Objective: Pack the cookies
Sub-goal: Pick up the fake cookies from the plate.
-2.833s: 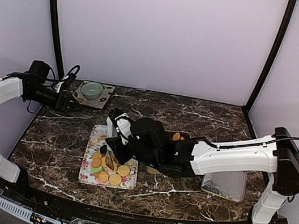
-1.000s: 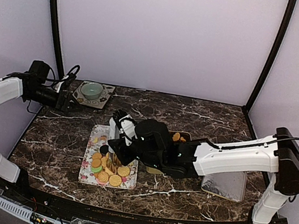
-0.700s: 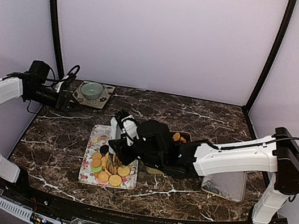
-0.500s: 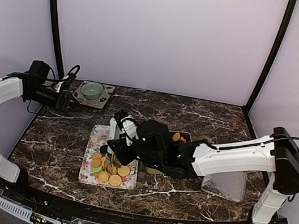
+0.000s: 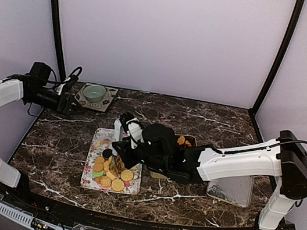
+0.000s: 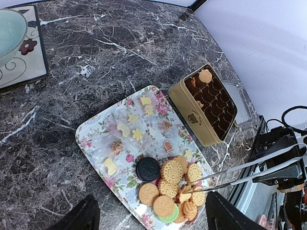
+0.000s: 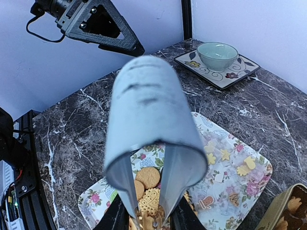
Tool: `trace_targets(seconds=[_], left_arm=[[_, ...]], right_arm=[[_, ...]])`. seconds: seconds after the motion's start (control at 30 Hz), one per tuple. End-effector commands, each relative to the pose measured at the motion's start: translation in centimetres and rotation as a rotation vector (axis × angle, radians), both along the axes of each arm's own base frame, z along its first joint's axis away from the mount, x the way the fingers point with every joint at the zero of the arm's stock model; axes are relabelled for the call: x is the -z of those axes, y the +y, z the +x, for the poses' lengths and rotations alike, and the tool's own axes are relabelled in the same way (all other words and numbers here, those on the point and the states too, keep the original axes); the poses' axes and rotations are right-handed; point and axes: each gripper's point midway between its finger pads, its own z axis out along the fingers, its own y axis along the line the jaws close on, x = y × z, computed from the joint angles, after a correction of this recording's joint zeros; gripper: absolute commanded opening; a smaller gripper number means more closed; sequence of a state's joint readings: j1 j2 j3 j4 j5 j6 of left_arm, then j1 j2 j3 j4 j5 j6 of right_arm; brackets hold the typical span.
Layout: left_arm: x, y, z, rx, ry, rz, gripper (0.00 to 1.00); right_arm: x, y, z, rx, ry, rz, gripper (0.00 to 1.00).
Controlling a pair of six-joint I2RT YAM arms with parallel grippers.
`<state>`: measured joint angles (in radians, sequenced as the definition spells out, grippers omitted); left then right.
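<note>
Metal tongs (image 7: 144,115): one pair, clamped in right gripper (image 7: 146,218) for reach and a thin pinch; blades close together on a golden biscuit directly below.
Cookies (image 6: 168,189): heaped under the tips; roughly nine golden, one dark, one green showing, though overlap blurs the count. At least two more in tin.
Tray (image 6: 103,139): one, beneath the pile, serving as stock.
Tin (image 6: 189,108): one, lidless, just beyond tray, ready for loading.
Left gripper (image 6: 156,215): fingers wide apart, empty, well off, likely to keep clear.
</note>
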<state>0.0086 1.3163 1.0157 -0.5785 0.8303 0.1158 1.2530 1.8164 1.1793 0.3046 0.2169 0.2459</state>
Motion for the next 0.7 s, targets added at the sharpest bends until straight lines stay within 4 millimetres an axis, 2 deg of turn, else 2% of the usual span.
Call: trace_targets(seconds=[0.0, 0.07, 0.1, 0.13, 0.3, 0.5, 0.67], left_arm=[[-0.9, -0.1, 0.0, 0.005, -0.012, -0.016, 0.78], [-0.9, -0.1, -0.1, 0.005, -0.012, -0.015, 0.79], [-0.9, 0.0, -0.1, 0.005, -0.012, -0.015, 0.79], [-0.8, 0.0, -0.1, 0.005, -0.01, -0.015, 0.78], [-0.8, -0.1, -0.1, 0.005, -0.008, -0.016, 0.79], [-0.8, -0.1, -0.1, 0.005, -0.005, -0.018, 0.79], [-0.9, -0.1, -0.1, 0.005, -0.01, -0.016, 0.79]], right_arm=[[-1.3, 0.2, -0.4, -0.019, 0.007, 0.067, 0.21], [-2.4, 0.3, -0.6, -0.029, 0.007, 0.098, 0.21], [-1.6, -0.2, -0.8, -0.03, 0.016, 0.085, 0.21], [-1.8, -0.3, -0.9, -0.031, 0.017, 0.09, 0.19], [-3.0, -0.7, -1.2, -0.031, 0.007, 0.109, 0.06], [-3.5, -0.4, -2.0, -0.031, -0.026, 0.089, 0.0], [-4.4, -0.5, -2.3, -0.024, -0.058, 0.084, 0.0]])
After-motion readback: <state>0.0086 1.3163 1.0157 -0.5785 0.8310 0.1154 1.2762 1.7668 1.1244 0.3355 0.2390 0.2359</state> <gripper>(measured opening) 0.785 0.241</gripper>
